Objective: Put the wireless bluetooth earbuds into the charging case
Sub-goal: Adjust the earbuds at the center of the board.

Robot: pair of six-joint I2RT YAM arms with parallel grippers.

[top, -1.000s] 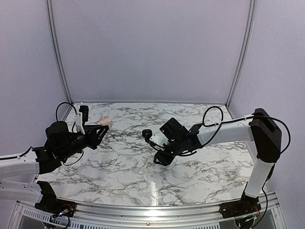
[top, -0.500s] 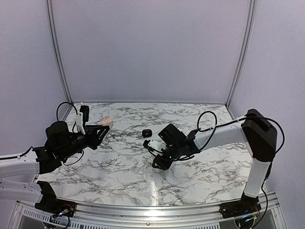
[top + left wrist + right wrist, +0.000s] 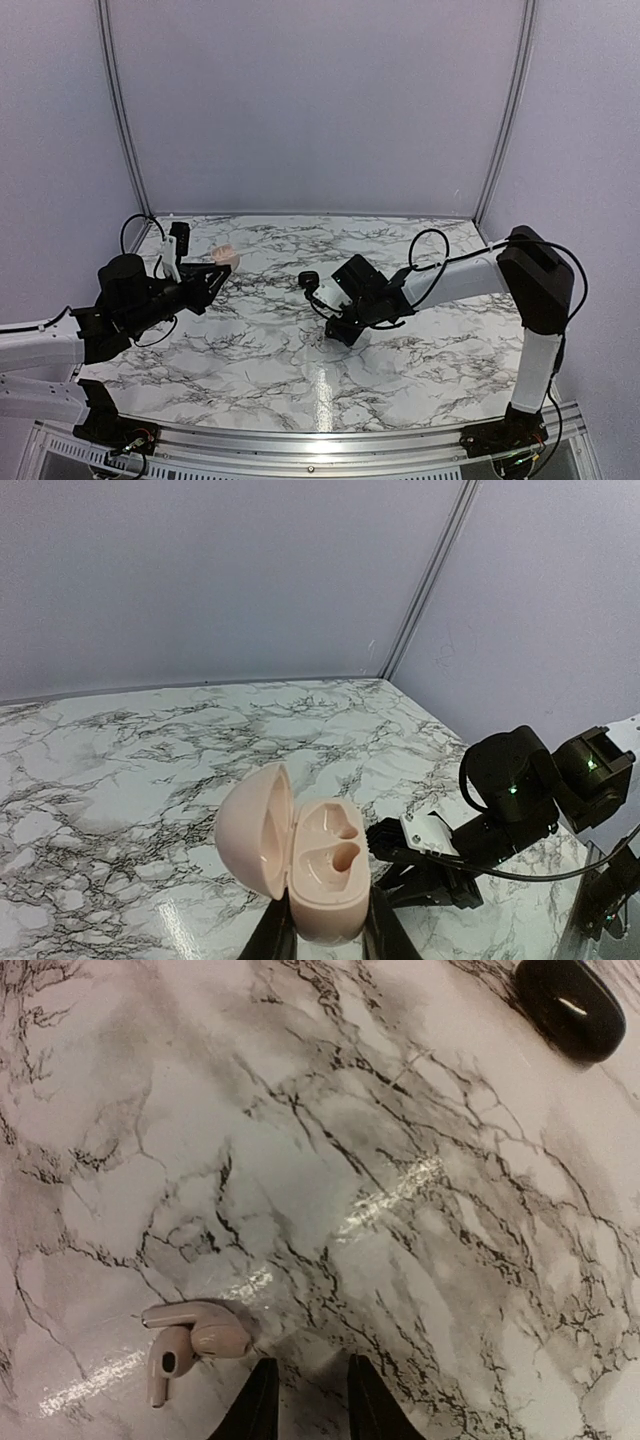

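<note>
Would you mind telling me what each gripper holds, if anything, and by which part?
The left gripper grips the open charging case by the near end of its base; the right gripper holds nothing.

The white desk (image 3: 250,350), marbled with dark grey veins, carried two pale pink stemmed earbuds (image 3: 198,1334) lying against each other (their stems pointing different ways). Well apart from them lay a black rounded lump (image 3: 570,1005) bearing a small pale mark.
</note>
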